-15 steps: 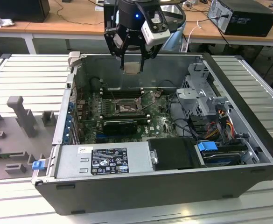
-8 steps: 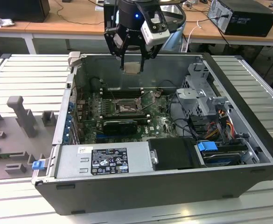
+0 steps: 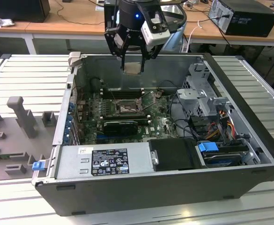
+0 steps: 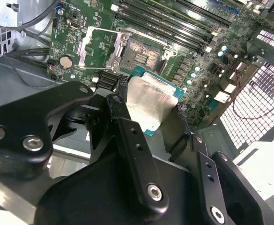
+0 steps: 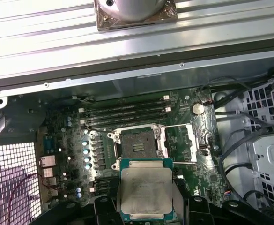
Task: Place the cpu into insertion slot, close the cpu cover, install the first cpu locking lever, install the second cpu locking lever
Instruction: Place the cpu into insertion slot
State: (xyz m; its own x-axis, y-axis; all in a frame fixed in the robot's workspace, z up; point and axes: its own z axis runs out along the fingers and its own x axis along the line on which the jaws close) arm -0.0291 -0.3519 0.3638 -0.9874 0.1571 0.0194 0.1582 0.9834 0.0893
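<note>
**Chip held in the air over an open socket**

Closest to me is the open computer case [image 3: 249, 176], lying on a ribbed metal table [image 3: 29, 70]. The grey power supply [image 3: 104, 161] with its printed label runs along the near wall, and black drive bays sit at the exterior view's right. A few grey blocks [image 3: 22, 115] stand on the table at the exterior view's left.

Deeper in the case is the green motherboard [image 3: 158, 124]. On it is the insertion slot [image 3: 127, 108], a dark square with a metal rim and nothing in it. In both wrist views the slot [image 4: 141, 51] [image 5: 137, 143] has its contact field bare. The cpu cover [image 4: 112, 55] [image 5: 161, 140] is swung up and away to one side of it. The long black memory slots [image 5: 127, 112] lie just past the socket.

Above the far part of the case hangs the gripper [image 3: 133, 65] [image 4: 148, 108] [image 5: 146, 201]. Its black fingers [image 4: 132, 150] are pressed against opposite edges of the cpu [image 3: 133, 68] [image 4: 148, 101] [image 5: 146, 192], pinching it. The chip is held flat, pale face up, clear of the board and apart from the socket.

Behind everything, wooden desks [image 3: 71, 21] carry cables and a black box.
</note>
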